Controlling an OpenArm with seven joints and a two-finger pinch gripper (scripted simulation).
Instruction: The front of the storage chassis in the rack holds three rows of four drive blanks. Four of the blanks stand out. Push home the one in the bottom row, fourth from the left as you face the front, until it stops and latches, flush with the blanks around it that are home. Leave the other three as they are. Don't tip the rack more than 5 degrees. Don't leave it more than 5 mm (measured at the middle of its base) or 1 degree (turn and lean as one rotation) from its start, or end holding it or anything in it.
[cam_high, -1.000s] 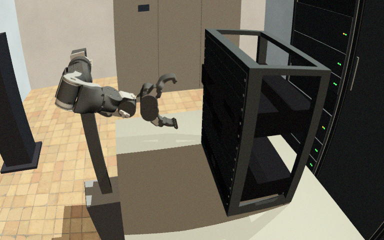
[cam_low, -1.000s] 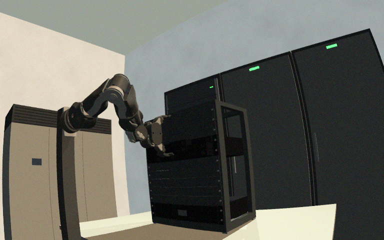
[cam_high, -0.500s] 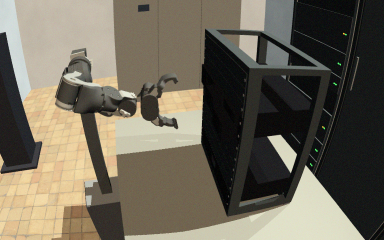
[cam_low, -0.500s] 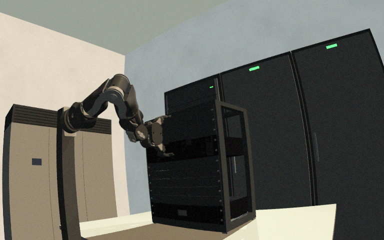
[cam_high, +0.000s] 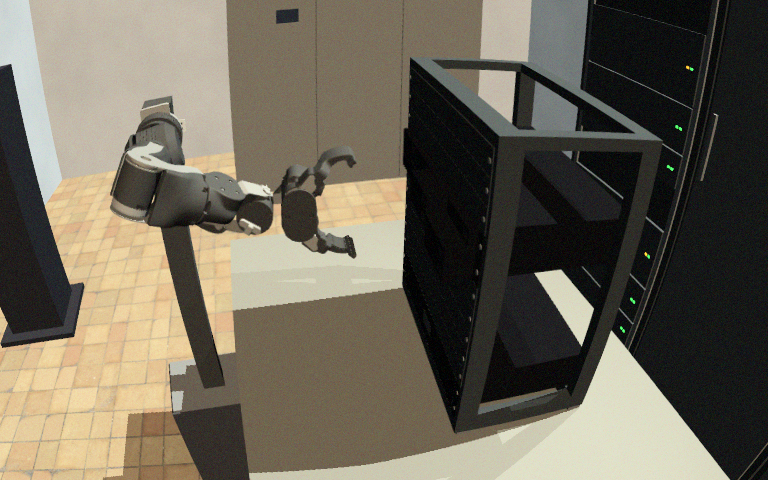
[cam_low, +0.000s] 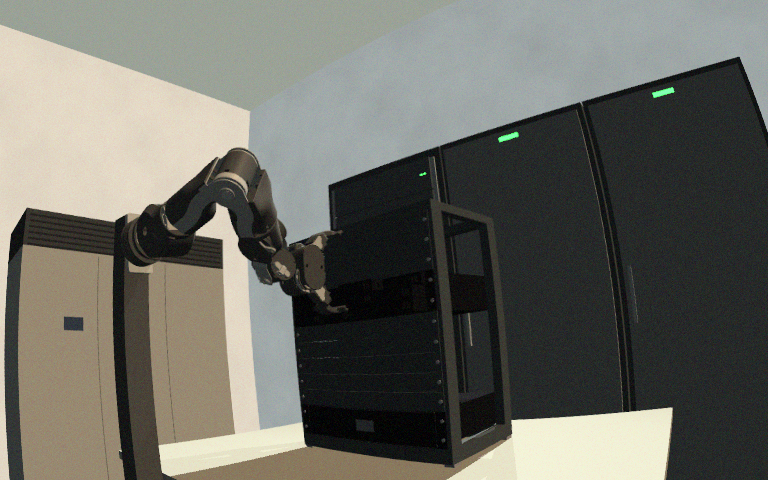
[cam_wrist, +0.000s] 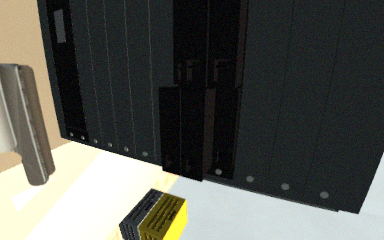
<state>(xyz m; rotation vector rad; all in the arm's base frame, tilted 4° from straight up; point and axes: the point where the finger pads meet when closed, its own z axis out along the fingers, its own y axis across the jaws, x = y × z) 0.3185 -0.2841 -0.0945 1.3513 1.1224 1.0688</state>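
Just off rack (cam_high: 496, 237) front, gripper (cam_high: 350, 206) wide open, w/ nothing held.

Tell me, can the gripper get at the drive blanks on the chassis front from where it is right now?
Probably yes. The gripper faces the rack front, fingers spread wide and holding nothing, with nothing visible between it and the protruding blanks.

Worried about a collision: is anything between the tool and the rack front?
No. In the top view only open air separates the open tool from the rack front.
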